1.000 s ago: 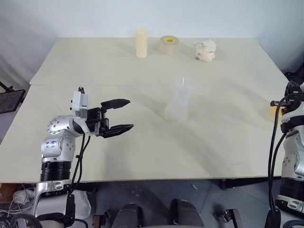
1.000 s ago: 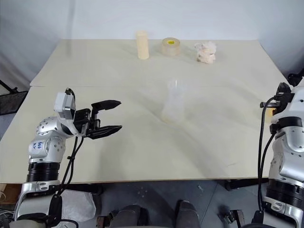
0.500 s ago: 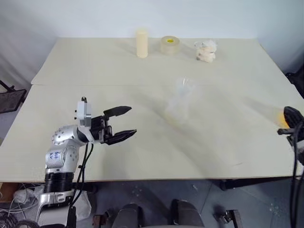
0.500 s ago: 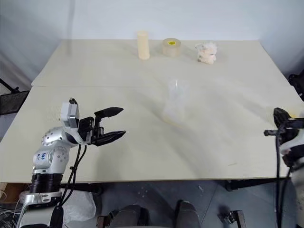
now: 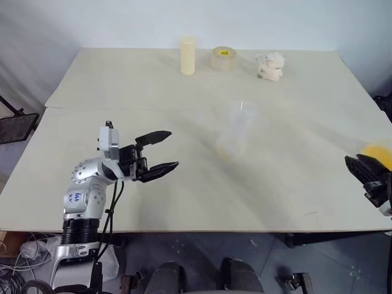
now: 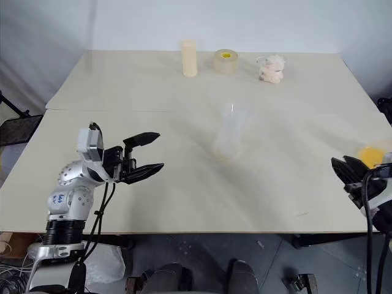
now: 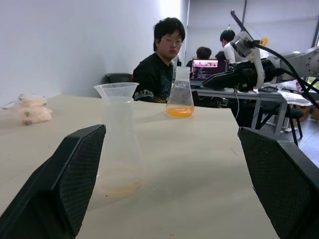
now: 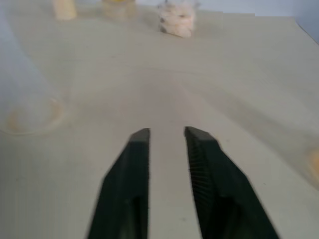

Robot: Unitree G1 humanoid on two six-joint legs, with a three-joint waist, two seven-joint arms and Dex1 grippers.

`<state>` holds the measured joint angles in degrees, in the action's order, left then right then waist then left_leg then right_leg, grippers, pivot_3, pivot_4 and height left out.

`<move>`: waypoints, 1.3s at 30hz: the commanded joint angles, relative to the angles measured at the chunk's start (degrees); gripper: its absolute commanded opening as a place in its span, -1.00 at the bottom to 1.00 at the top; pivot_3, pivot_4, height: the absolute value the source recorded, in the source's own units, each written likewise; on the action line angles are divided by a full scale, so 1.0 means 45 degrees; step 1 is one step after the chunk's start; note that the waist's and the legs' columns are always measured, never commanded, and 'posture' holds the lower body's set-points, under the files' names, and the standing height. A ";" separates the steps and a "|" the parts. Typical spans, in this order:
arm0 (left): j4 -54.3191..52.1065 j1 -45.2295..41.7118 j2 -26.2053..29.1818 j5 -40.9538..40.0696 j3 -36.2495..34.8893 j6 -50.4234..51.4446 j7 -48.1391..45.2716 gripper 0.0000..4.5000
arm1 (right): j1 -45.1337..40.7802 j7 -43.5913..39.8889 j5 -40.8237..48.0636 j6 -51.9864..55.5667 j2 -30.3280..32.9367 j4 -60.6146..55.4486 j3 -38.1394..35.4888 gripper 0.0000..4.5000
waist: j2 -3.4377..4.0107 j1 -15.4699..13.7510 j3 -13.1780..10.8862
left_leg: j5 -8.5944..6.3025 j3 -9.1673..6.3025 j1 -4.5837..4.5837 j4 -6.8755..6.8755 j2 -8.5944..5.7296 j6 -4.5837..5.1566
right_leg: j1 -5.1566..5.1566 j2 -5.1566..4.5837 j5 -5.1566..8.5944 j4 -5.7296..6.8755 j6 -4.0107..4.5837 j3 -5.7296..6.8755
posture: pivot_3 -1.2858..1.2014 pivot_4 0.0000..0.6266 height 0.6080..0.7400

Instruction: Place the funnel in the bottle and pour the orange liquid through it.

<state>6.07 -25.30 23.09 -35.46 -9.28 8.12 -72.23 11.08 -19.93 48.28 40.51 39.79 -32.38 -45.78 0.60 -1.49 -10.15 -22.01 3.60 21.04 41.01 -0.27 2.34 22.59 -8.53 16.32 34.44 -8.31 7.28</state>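
The translucent whitish bottle (image 5: pixel 234 133) stands mid-table with the clear funnel (image 7: pixel 115 90) seated in its neck. The orange liquid (image 7: pixel 180 111) pools in a clear flask (image 7: pixel 180 89) near the table's right edge. My left gripper (image 5: pixel 166 149) hovers open and empty over the table left of the bottle, pointing at it. My right gripper (image 6: pixel 343 171) is low at the right edge, just on my side of the orange liquid (image 5: pixel 377 151). Its fingers (image 8: pixel 142 144) stand slightly apart with nothing between them.
A cream cylinder (image 5: pixel 187 56), a tape roll (image 5: pixel 223 57) and a crumpled white wad (image 5: pixel 270 66) line the far edge. In the left wrist view a person (image 7: pixel 162 69) sits beyond the table's right side, with others at desks behind.
My right arm has pulled back toward me and dropped lower, and its fingers have parted. The orange liquid's flask stays at the right edge. The left gripper has hardly moved.
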 commanded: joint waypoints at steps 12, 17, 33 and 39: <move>0.1387 -0.0842 -0.0464 0.0398 0.0931 -0.0998 -0.0754 1.00 | 0.0306 0.0958 -0.1046 -0.1177 -0.0754 -0.0394 -0.1053 0.99 | 0.0000 -0.0034 0.0000 | 0.0000 0.0009 0.0004 0.0006 -0.0009 0.0000 | -0.0003 0.0002 0.0000 -0.0006 -0.0001 0.0003 | 0.03 -0.52 1.00; 0.1675 -0.1019 -0.0835 0.0546 0.1056 -0.1257 -0.0663 1.00 | 0.0112 0.1571 -0.1995 -0.1944 -0.1020 -0.0034 -0.1290 0.99 | 0.0000 -0.0009 0.0000 | 0.0000 0.0012 0.0001 0.0004 -0.0008 0.0000 | -0.0003 0.0003 0.0000 -0.0006 -0.0001 0.0003 | 0.03 -0.52 1.00; 0.0421 -0.0456 -0.0590 0.0317 0.1057 -0.0814 -0.0195 1.00 | -0.2308 0.2952 -0.4870 -0.3094 -0.0690 0.2839 -0.0535 0.99 | 0.0012 0.0016 0.0004 | 0.0001 0.0012 0.0003 -0.0002 0.0005 0.0000 | 0.0002 0.0004 0.0000 -0.0004 -0.0001 0.0003 | 0.03 -0.52 1.00; 0.0096 -0.0061 -0.0215 0.0232 0.0784 -0.0823 -0.0060 1.00 | -0.3627 0.3036 -0.5872 -0.4083 -0.0604 0.4892 0.0089 0.99 | 0.0031 0.0044 0.0011 | 0.0001 0.0022 -0.0002 0.0002 0.0006 0.0001 | 0.0001 0.0004 0.0000 -0.0006 -0.0001 -0.0006 | 0.03 -0.52 1.00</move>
<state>9.32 -26.34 21.45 -33.23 -4.50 4.41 -72.92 -4.43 -6.52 23.10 24.47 35.32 -11.19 -44.78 0.74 -1.29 -10.10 -22.00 3.69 21.04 41.00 -0.23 2.34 22.60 -8.52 16.32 34.42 -8.31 7.25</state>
